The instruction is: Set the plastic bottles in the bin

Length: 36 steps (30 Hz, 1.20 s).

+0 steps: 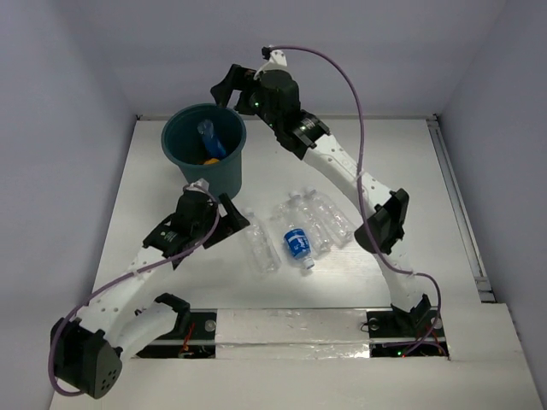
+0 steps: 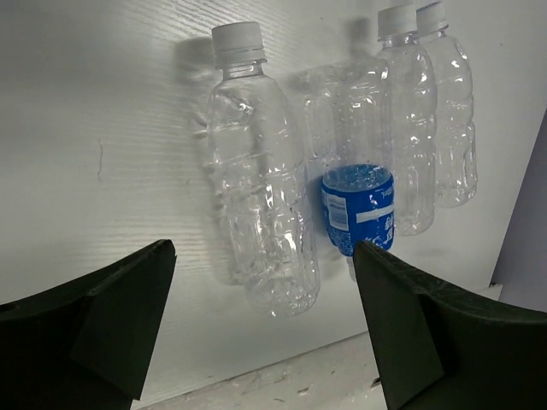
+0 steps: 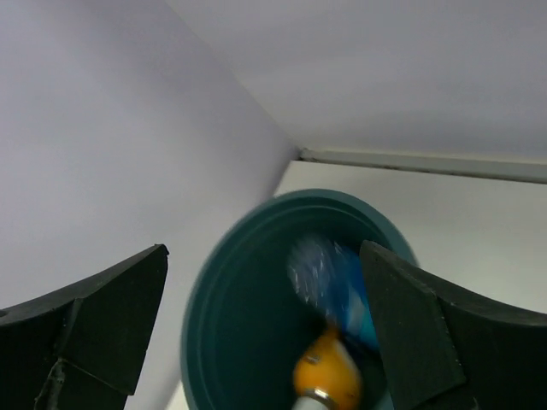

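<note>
The dark teal bin (image 1: 179, 154) stands at the back left. A blue-labelled bottle (image 1: 209, 137) and an orange bottle (image 1: 210, 160) are inside it; in the right wrist view the blue one (image 3: 329, 282) is blurred above the orange one (image 3: 325, 371). My right gripper (image 1: 229, 94) hangs open and empty over the bin's rim (image 3: 205, 290). My left gripper (image 1: 232, 224) is open and empty just left of a clear ribbed bottle (image 1: 261, 248) lying on the table. That bottle (image 2: 261, 171) lies between the fingers' line of sight, beside a blue-labelled bottle (image 2: 359, 209).
Several more clear bottles (image 1: 320, 218) lie side by side right of the blue-labelled one (image 1: 297, 243); two show in the left wrist view (image 2: 410, 128). White walls close in the back and sides. The right arm's elbow (image 1: 385, 222) hangs right of the bottles.
</note>
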Available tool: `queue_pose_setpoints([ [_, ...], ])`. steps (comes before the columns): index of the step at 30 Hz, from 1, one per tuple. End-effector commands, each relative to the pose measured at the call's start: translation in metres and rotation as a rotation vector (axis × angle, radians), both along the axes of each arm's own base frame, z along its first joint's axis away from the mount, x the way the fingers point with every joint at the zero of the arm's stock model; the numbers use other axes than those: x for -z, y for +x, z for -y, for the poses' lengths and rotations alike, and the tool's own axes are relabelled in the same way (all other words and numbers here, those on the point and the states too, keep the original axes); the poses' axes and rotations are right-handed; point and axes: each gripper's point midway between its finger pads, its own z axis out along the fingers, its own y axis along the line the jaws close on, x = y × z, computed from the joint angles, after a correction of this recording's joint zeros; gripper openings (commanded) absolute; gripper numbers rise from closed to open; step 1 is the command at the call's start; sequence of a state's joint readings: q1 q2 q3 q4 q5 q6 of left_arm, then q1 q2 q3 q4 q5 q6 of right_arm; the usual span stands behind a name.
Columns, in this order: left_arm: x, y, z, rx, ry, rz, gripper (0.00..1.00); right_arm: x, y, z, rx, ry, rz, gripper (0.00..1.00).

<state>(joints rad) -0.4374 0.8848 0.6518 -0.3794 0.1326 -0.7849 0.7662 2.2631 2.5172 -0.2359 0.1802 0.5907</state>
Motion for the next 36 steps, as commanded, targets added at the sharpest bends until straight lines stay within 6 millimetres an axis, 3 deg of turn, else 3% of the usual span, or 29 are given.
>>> queue_pose_setpoints([
  [1,-0.006,0.017,0.019,0.017,-0.062,0.051,0.82,-0.072,-0.025,0.054,0.082,-0.062,0.137,0.98],
  [2,0.002,0.019,0.021,0.019,-0.057,0.028,0.83,-0.031,-0.021,0.060,0.092,-0.140,0.071,0.85],
  [3,0.001,0.023,0.026,0.027,-0.067,0.041,0.83,-0.056,-0.040,0.086,0.105,-0.120,0.095,0.75],
  [4,0.004,0.024,0.031,0.034,-0.071,0.035,0.83,-0.054,-0.045,0.097,0.106,-0.110,0.095,0.63],
  [5,0.012,0.027,0.032,0.030,-0.061,0.013,0.83,0.014,-0.046,0.107,0.097,-0.196,-0.007,0.38],
  [6,0.014,0.030,0.037,0.037,-0.061,0.014,0.83,-0.006,-0.059,0.144,0.127,-0.155,0.016,0.29],
  [7,0.026,0.030,0.039,0.039,-0.043,-0.016,0.83,0.008,-0.066,0.154,0.098,-0.156,-0.005,0.22],
  [8,0.031,0.032,0.039,0.029,-0.036,-0.023,0.82,0.027,-0.072,0.168,0.096,-0.178,-0.044,0.16],
  [9,0.031,0.036,0.041,0.027,-0.041,-0.014,0.82,0.077,-0.078,0.183,0.094,-0.240,-0.134,0.15],
  [10,0.035,0.036,0.044,0.032,-0.033,-0.022,0.82,0.086,-0.087,0.205,0.092,-0.271,-0.157,0.16],
  [11,0.043,0.041,0.041,0.016,0.000,-0.038,0.82,0.103,-0.093,0.216,0.088,-0.304,-0.188,0.20],
  [12,0.047,0.043,0.040,0.007,0.018,-0.044,0.82,0.138,-0.102,0.227,0.084,-0.359,-0.251,0.27],
  [13,0.055,0.046,0.036,-0.011,0.049,-0.056,0.82,0.150,-0.109,0.243,0.092,-0.409,-0.283,0.35],
  [14,0.058,0.048,0.034,-0.017,0.063,-0.059,0.81,0.162,-0.113,0.249,0.092,-0.433,-0.310,0.59],
  [17,0.072,0.054,0.030,-0.037,0.108,-0.078,0.78,0.202,-0.112,0.280,0.128,-0.493,-0.411,0.89],
  [19,0.086,0.055,0.030,-0.034,0.130,-0.102,0.75,0.220,-0.113,0.281,0.060,-0.476,-0.468,0.90],
  [21,0.093,0.059,0.026,-0.056,0.156,-0.106,0.65,0.243,-0.108,0.285,0.031,-0.492,-0.529,0.91],
  [22,0.097,0.057,0.028,-0.048,0.165,-0.113,0.58,0.249,-0.110,0.281,0.002,-0.499,-0.551,0.91],
  [23,0.100,0.056,0.026,-0.050,0.171,-0.120,0.40,0.251,-0.109,0.278,-0.025,-0.507,-0.551,0.91],
  [25,0.100,0.050,0.026,-0.049,0.176,-0.128,0.36,0.268,-0.111,0.268,-0.087,-0.505,-0.607,0.91],
  [27,0.087,0.045,0.025,-0.049,0.168,-0.109,0.34,0.275,-0.109,0.263,-0.112,-0.495,-0.623,0.91],
  [28,0.081,0.044,0.024,-0.052,0.167,-0.099,0.34,0.288,-0.112,0.260,-0.141,-0.501,-0.664,0.91],
  [30,0.051,0.040,0.027,-0.038,0.152,-0.050,0.34,0.303,-0.114,0.256,-0.181,-0.507,-0.701,0.91],
  [35,-0.048,0.041,0.022,-0.059,0.078,0.140,0.34,0.317,-0.114,0.255,-0.185,-0.503,-0.726,0.91],
  [36,-0.078,0.044,0.019,-0.065,0.076,0.187,0.34,0.321,-0.113,0.256,-0.175,-0.509,-0.734,0.90],
])
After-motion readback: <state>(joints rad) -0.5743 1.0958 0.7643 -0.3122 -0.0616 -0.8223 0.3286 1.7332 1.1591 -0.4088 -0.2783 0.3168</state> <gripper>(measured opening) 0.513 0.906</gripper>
